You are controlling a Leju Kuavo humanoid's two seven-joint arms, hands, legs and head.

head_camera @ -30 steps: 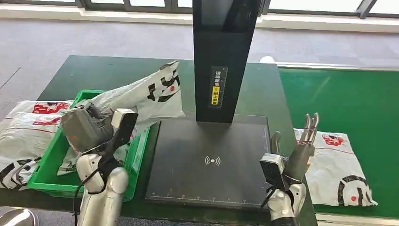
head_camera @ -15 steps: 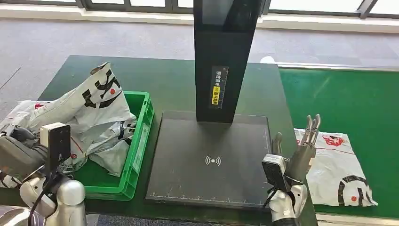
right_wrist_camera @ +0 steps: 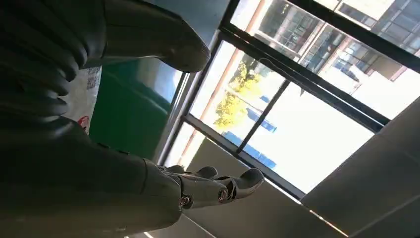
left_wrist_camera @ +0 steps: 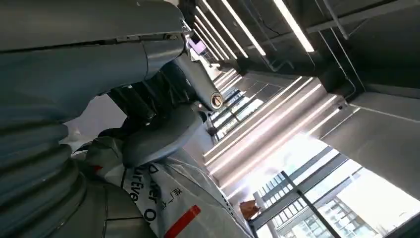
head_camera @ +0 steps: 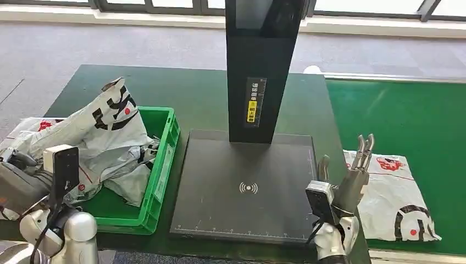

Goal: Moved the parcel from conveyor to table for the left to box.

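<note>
A white parcel bag with black and red print rises crumpled out of the green box. Its upper end stands above the box's back left corner. My left hand grips its lower end just outside the box's left side. In the left wrist view my thumb and dark fingers close around the parcel. My right hand stands open with its fingers pointing up, at the right edge of the scanner plate, and holds nothing. A second white parcel lies flat on the green conveyor, right of that hand.
A tall black column stands at the back of the scanner plate in the middle of the dark green table. More white parcels lie left of the box. My right hand's fingers reach toward windows.
My left hand swung from above the box left, past its left side, dragging the parcel along. The parcel's upper end moved from near the column to the box's back left. The right hand stayed still.
</note>
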